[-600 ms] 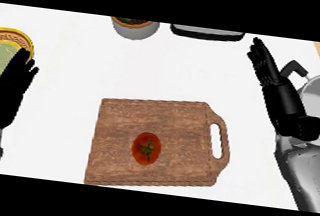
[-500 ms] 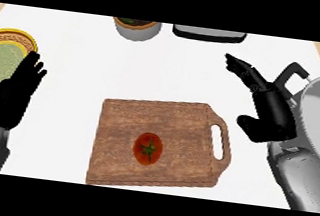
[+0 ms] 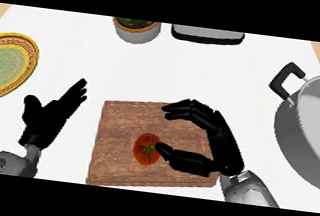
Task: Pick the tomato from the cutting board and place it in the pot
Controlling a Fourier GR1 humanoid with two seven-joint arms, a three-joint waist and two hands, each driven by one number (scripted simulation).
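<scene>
White counter, right robot hand (image 3: 211, 141) perhaps touching tomato (image 3: 146, 147)

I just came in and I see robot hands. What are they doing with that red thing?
The red thing is a tomato lying on a wooden cutting board. The robot's right hand is over the board with its thumb touching the tomato and its fingers arched above, not closed round it yet. The left hand rests open beside the board. The pot where the tomato should go waits at the right.
</scene>
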